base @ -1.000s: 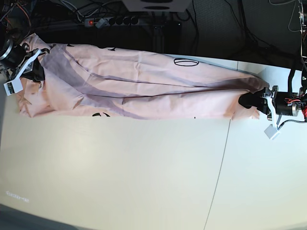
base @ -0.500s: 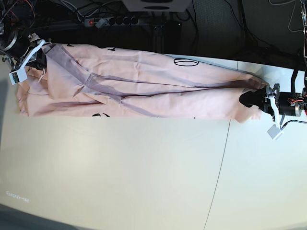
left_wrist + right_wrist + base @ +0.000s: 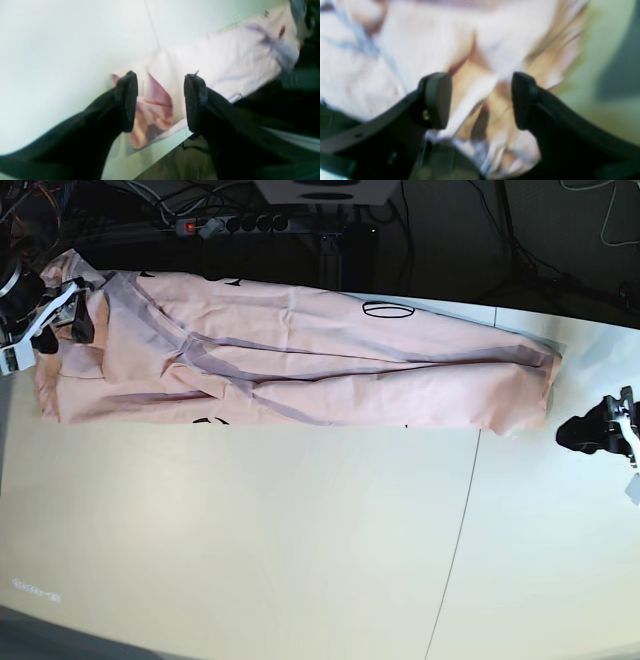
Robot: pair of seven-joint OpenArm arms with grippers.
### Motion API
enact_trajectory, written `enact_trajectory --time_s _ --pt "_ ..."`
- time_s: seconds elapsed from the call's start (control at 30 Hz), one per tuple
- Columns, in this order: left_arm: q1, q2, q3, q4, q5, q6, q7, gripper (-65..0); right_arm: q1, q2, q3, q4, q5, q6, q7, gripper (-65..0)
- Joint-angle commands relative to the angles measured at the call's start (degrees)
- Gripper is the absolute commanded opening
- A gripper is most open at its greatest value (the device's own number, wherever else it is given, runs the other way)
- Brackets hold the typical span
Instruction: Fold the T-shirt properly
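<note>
The T-shirt [image 3: 300, 360] lies stretched in a long band across the far side of the worktop [image 3: 300, 540], folded lengthwise on itself, with scraps of black lettering showing at its near and far edges; what has just changed is at its two ends. A second ago the left claw [image 3: 580, 435] was clamped on the bunched end of the cloth at the base view's right; half a second ago it was still there; now it stands clear of the fabric, over bare worktop just beside that end, and the left wrist view shows its fingers [image 3: 128, 100] spread apart with nothing between them, the pink cloth lying beyond. The freed end has relaxed into a flatter, squarer edge. At the other end the right claw [image 3: 62, 315] has likewise opened but is still over the cloth; the right wrist view, though blurred, shows its fingers [image 3: 437, 100] apart with rumpled fabric behind the gap rather than pinched in it.

So both ends appear released, and I judge the stretching-out step finished; the shirt rests smooth enough along its length, with long soft creases. What remains, by my reckoning, is the crosswise folding, which calls for fresh grips at one end.
</note>
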Motion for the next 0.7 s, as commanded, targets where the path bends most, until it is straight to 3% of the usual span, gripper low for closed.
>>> enact_trajectory --time_s 0.0,0.1,0.23,0.27,0.33,0.37,0.5,0.67 --pt "-1.1 -1.4 -1.9 0.7 -1.4 -0.3 -0.7 -31.9 0.6 1.1 1.6 1.5 0.9 4.5 1.2 -27.0" --pt "-1.1 -1.4 -3.8 0.8 -1.4 -0.3 -0.7 -34.8 2.1 1.2 3.8 1.9 2.3 4.5 1.2 -27.1" --pt "-1.0 -1.1 -3.8 0.9 -1.4 -0.3 -0.7 -50.8 2.8 1.2 3.9 1.9 10.1 4.5 0.9 -30.0" --pt "-1.0 -0.7 -3.8 1.1 -1.4 -0.3 -0.7 -54.9 2.8 1.2 3.7 1.9 12.3 4.6 0.7 -37.0" --pt "-1.0 0.2 -3.8 2.0 -1.4 -0.3 -0.7 -64.2 3.2 1.1 2.8 2.4 14.6 4.6 -0.5 -59.1" --pt "-1.0 0.8 -3.8 2.9 -1.4 -0.3 -0.7 -65.0 3.3 1.1 2.1 2.6 15.6 4.6 -1.0 -65.0" --pt "-0.4 4.2 -3.8 6.4 -1.4 -0.3 -0.7 -65.0 3.3 1.1 -2.0 3.1 14.3 4.7 -0.7 -65.0" --pt "2.1 8.5 -3.8 7.7 -1.4 -0.3 -0.7 -65.0 3.5 1.1 -9.4 2.0 4.5 4.7 2.7 -65.0"
